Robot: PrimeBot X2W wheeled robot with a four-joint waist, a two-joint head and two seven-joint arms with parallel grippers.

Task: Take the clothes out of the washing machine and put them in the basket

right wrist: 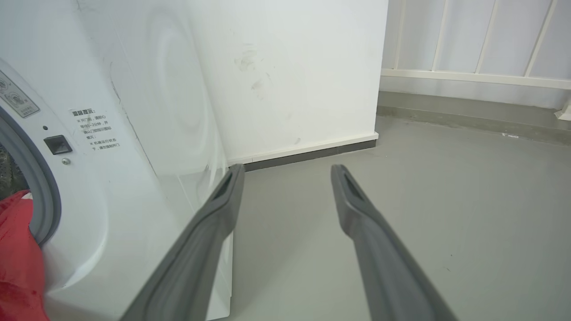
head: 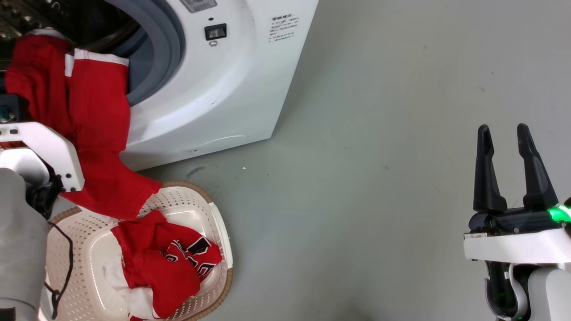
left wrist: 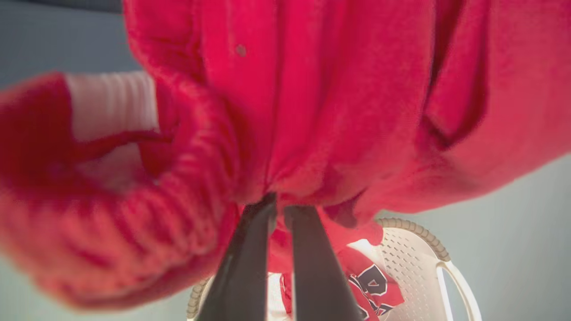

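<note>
Grey floor (head: pixel 401 133), left claw (left wrist: pixel 281 207) apparently clamped on clothes (left wrist: pixel 312 111) over basket (left wrist: pixel 412 267), right claw (head: pixel 504 131) upright, spread.

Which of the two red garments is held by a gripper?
The plain red one hanging out of the washing machine, pinched by the left gripper; the lettered one lies loose in the basket.

Bright, even light falls with no hard shadows. The washing machine (head: pixel 214 89) casts just a thin, soft shadow on the floor (head: pixel 379 178) along its base, and its white front carries a mild sheen. Inside its porthole the drum (head: pixel 26 18) is dark. In the left wrist view the clothes (left wrist: pixel 312 111) hanging from the machine sit too close to the lens and smear into red blur. The basket (left wrist: pixel 410 267) in front of the machine is somewhat sharper. In the right wrist view the wide lens bows the machine's side panel.
</note>
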